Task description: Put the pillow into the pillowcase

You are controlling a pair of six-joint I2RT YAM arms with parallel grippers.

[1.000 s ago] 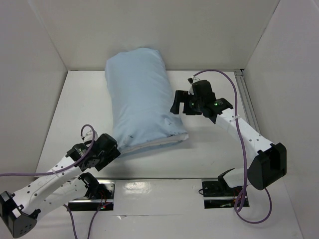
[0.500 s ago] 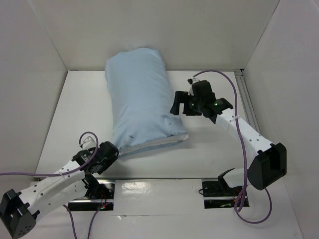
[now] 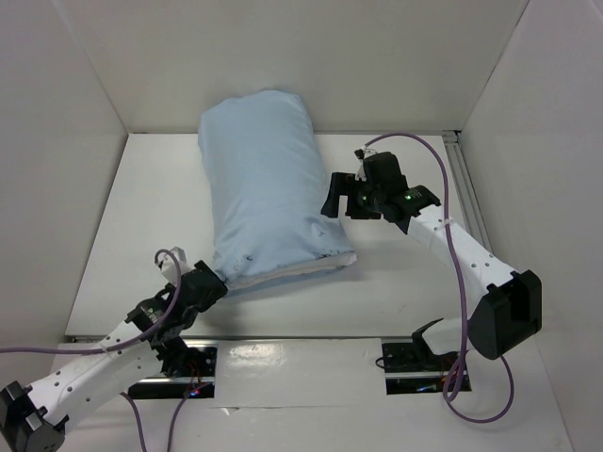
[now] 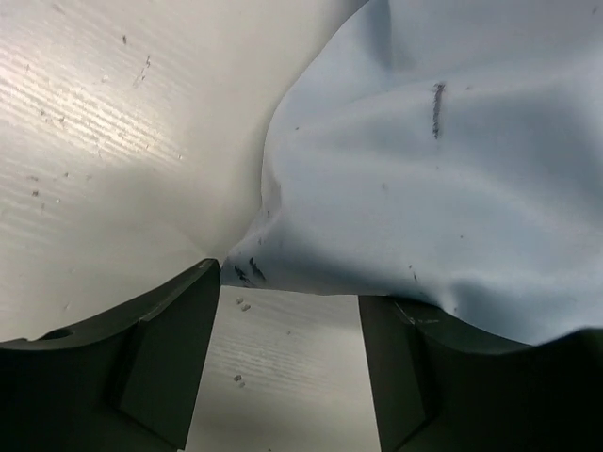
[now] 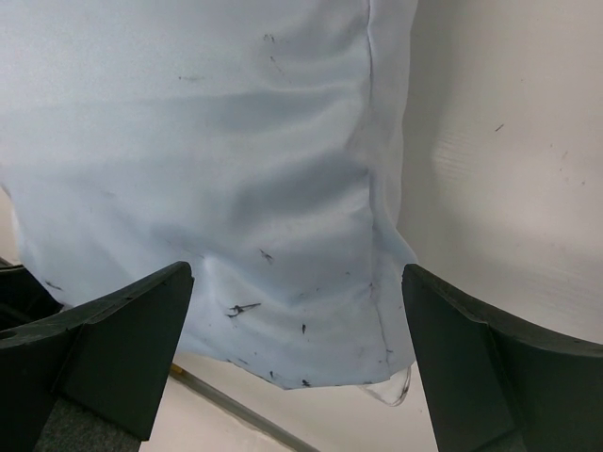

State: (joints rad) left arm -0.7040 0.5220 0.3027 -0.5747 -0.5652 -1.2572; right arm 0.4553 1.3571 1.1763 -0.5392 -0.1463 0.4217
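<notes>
The light blue pillowcase [image 3: 264, 184] lies plump on the table from the back wall toward the front, filled. A thin white strip of the pillow [image 3: 283, 274] shows at its near open end. My left gripper [image 3: 209, 282] is open and empty at the near left corner of the pillowcase; in the left wrist view the blue cloth [image 4: 443, 179] lies just beyond the fingertips [image 4: 179, 311]. My right gripper [image 3: 332, 196] is open and empty beside the pillowcase's right edge; its wrist view shows the speckled blue cloth [image 5: 217, 151] between the spread fingers.
White walls enclose the table at the back, left and right. A metal rail [image 3: 466, 188] runs along the right side. The arm bases and mounting plates [image 3: 415, 363] sit at the near edge.
My left arm has come down a little, with the gripper shifting slightly toward the back along the pillowcase's corner. The right arm and the pillowcase have stayed in place.
</notes>
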